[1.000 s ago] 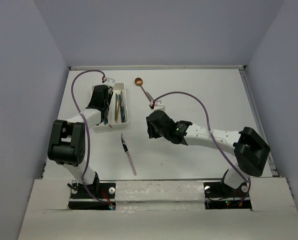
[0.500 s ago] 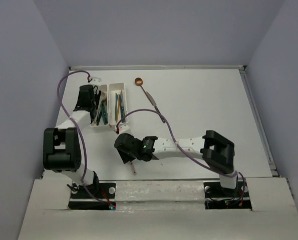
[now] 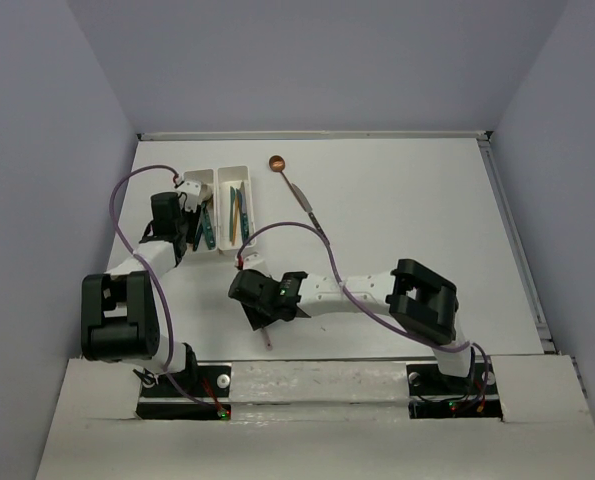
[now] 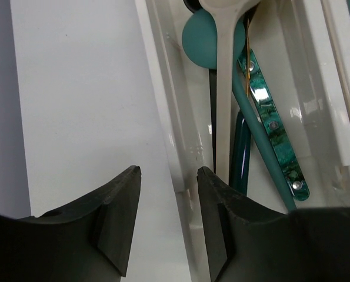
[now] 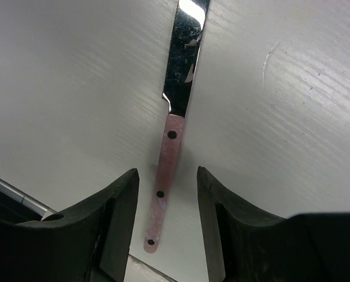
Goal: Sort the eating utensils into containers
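Right pincer (image 5: pixel 167 176) released, straddling pink-handled knife (image 5: pixel 172 126); overhead view shows only its handle tip.

1. Bright, even light from above; faint soft shadows on the desk (image 3: pixel 407 200).
2. Glare whitens the knife blade (image 5: pixel 183 61) beyond the right fingers (image 5: pixel 119 217).
3. Left fingers (image 4: pixel 119 217) near-black, softly blurred.

pink-handled knife (image 5: pixel 173 123): mirror-polished metal blade, matt pink handle, dark rivets. table (image 5: pixel 280 117): matt white, faint streaky grain. tray (image 4: pixel 169 117): glossy white plastic. teal knife (image 4: pixel 272 132): glossy marbled handle, shiny metal rivets. beige spoon (image 4: pixel 225 88): smooth, satin plastic look
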### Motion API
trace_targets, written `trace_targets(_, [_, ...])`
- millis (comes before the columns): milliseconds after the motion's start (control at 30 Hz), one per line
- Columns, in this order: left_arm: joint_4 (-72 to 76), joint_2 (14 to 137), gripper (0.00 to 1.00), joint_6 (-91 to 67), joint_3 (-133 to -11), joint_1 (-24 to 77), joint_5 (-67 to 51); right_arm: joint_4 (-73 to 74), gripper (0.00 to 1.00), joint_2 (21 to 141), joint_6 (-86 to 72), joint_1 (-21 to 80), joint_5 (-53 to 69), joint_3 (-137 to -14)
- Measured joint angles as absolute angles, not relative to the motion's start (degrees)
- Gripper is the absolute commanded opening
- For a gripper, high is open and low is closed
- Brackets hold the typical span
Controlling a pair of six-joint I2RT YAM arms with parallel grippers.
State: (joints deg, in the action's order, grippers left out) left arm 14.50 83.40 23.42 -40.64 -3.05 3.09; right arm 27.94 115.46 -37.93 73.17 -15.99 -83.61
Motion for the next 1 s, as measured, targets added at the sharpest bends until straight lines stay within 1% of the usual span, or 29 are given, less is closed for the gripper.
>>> trace_targets(167, [13.93, 83.4, 0.54, 23.57, -38.98, -3.44, 2.17, 28.1, 0.49, 115.96, -38.65, 73.17, -15.57, -83.9])
trace_targets(300, [14.17, 83.4, 0.45, 24.14, -38.85, -3.62, 2.07, 28.1, 0.48, 116.03, -39.27, 73.17, -15.57, -83.9])
trace_targets(633, [17.34, 85.45, 0.44, 25.91, -38.87, -3.79, 4.54, 28.34, 0.41, 118.91, -40.47, 73.17, -16.08, -85.89])
trace_targets(700, [17.69, 85.8, 0.45, 26.09, -38.92, -3.84, 4.82, 28.38, 0.37, 118.96, -40.8, 73.17, -16.36, -85.91])
trace_targets(767, [17.72, 85.84, 0.47, 26.11, -38.92, -3.86, 4.75, 28.6, 0.21, 119.11, -40.91, 73.14, -16.62, -86.13])
trace_targets(800, [17.74, 85.84, 0.48, 26.11, -38.94, -3.86, 4.71, 28.75, 0.04, 119.33, -40.93, 73.14, -16.84, -86.37])
trace_targets(833, [17.72, 85.84, 0.48, 26.11, -38.92, -3.86, 4.56, 28.84, 0.03, 119.46, -40.99, 73.12, -16.97, -86.52])
trace_targets(867, [17.72, 85.82, 0.48, 26.11, -38.94, -3.86, 4.49, 28.91, 0.0, 119.57, -41.08, 73.1, -17.21, -86.63])
trace_targets(1000, [17.19, 85.25, 0.52, 26.09, -38.92, -3.86, 3.44, 28.99, 0.0, 119.61, -42.09, 72.99, -17.74, -86.76])
